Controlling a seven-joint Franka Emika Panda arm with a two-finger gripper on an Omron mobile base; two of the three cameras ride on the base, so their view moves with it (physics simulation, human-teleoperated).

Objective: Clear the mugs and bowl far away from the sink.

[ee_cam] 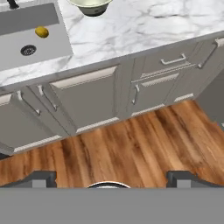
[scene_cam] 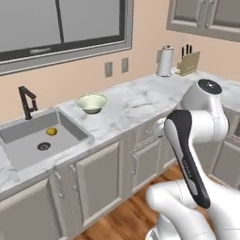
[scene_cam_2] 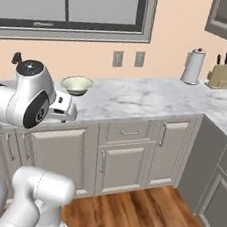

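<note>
I am looking at a marble worktop (scene_cam: 136, 101) running along a peach wall. The bowl (scene_cam: 91, 103), pale cream-green, sits on it just right of the sink (scene_cam: 28, 140), close to the basin's far corner. A small yellow object (scene_cam: 51, 131) lies in the basin near the drain. I cannot make out either mug. My end effector (ee_cam: 111, 179) hangs over the wooden floor (ee_cam: 131, 144) in front of the cabinets, jaws spread wide and holding nothing. My worry: the bowl is wide and shallow, so a grip on its thin rim may slip, and reaching from this far could tip it toward the sink.
</note>
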